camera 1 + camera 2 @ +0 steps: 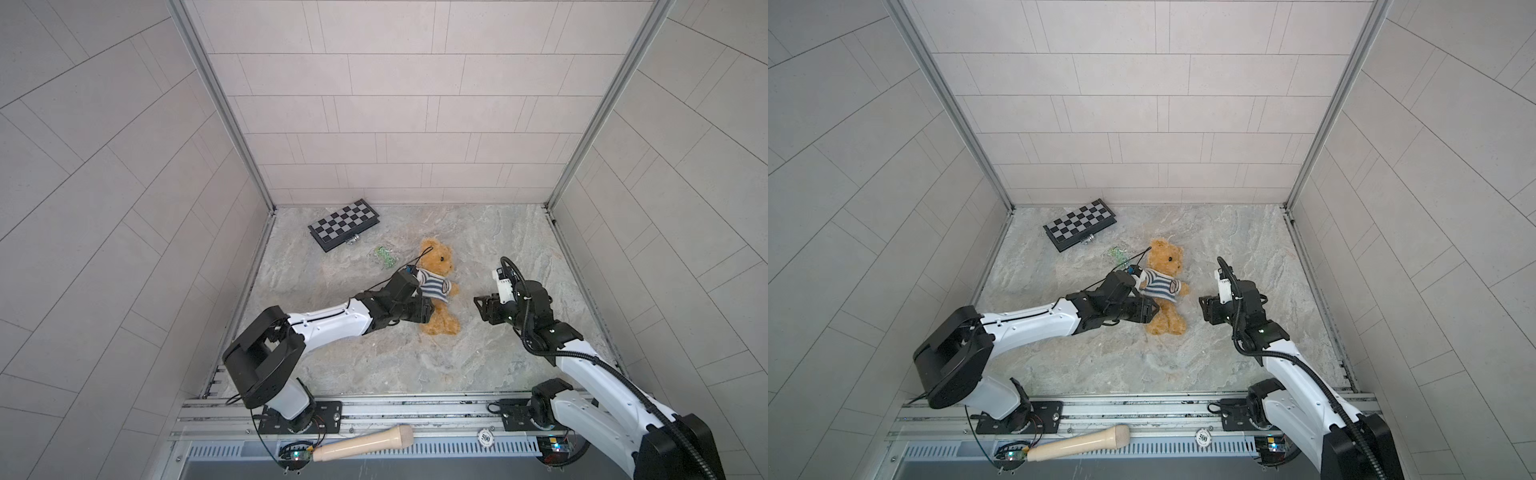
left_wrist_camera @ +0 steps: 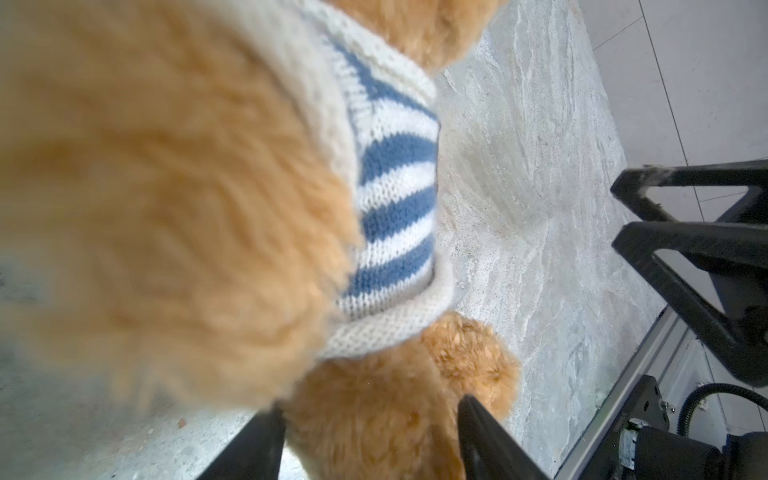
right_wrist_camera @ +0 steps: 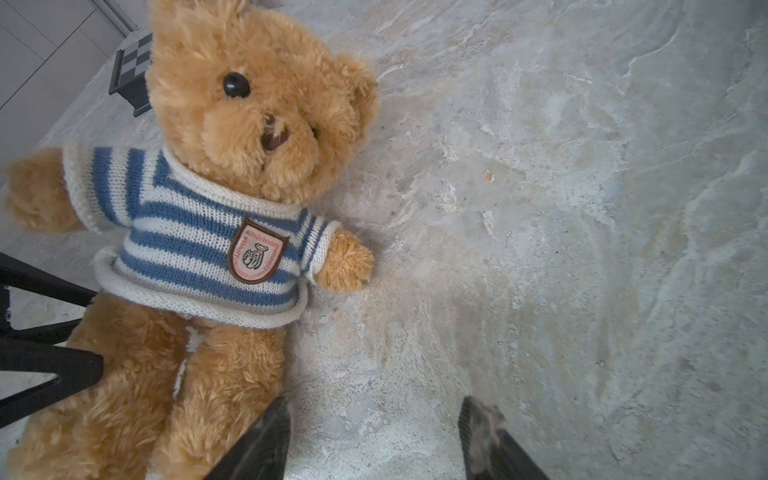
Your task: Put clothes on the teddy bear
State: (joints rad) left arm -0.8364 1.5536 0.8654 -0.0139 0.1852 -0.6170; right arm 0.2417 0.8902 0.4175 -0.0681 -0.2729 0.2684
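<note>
Enclosure: pale tiled walls on three sides, over a grey marbled stone-pattern tabletop (image 1: 498, 249).

Left gripper (image 2: 370, 409): the jaws stand apart, with the lower body of the small fluffy golden-brown plush teddy bear (image 1: 438, 259) between the black fingers (image 2: 486, 440). Fur fills the gap. Whether they pinch it cannot be told.

Right gripper (image 3: 376, 401): the jaws are parted over bare tabletop and hold nothing. In both top views it stands near the bear's other side, not touching.

The bear lies on its back about mid-table, head toward the back wall. It wears a blue-and-white striped knitted sweater (image 3: 187, 249) with a brown-edged shield badge (image 3: 257, 251) on the chest. Both arms are through the sleeves and the hem is at the waist.

A folded black-and-grey chequered board (image 1: 344, 224) lies near the back left corner. Between board and bear is a small green speckled item (image 1: 384, 255), too small to identify. A beige wooden handle-shaped piece (image 1: 361, 444) lies on the front metal rail (image 1: 415, 409).
</note>
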